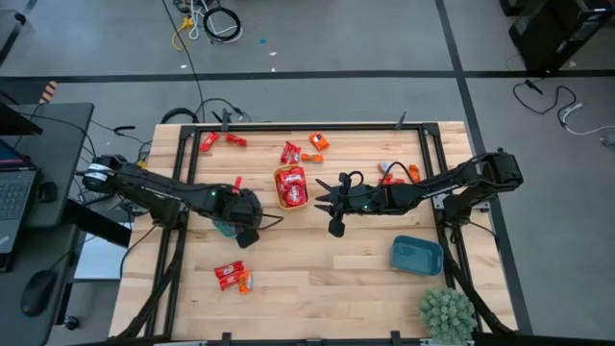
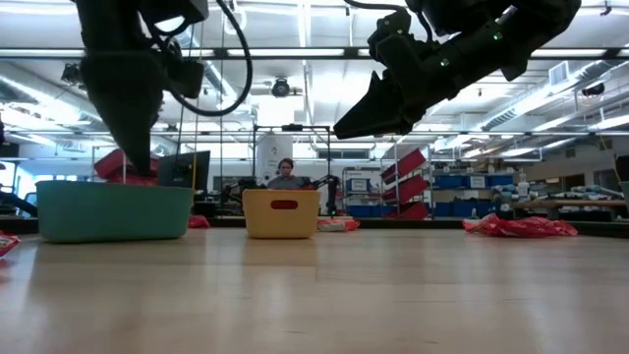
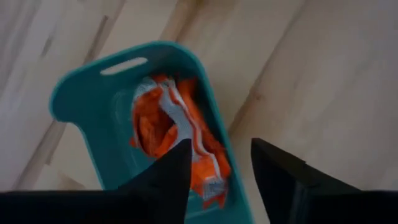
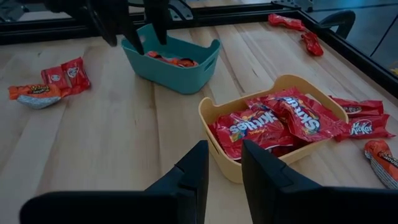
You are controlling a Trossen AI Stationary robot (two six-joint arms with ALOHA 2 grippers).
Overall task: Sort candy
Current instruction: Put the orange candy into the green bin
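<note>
While left gripper [image 3: 217,165] hovers open, orange candy [image 3: 171,127] lies below.

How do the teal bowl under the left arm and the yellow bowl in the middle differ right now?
The teal bowl holds orange-wrapped candy; the yellow bowl holds red packets. The left pincer, open, hangs right above the teal bowl; the right pincer is beside the yellow bowl, not over it. The yellow bowl looks fuller. Both are small tubs standing upright on the wooden table.

Wooden table [image 1: 317,259]: three bowls [image 1: 291,186], scattered candy [image 1: 231,276], plant [image 1: 447,312].
</note>
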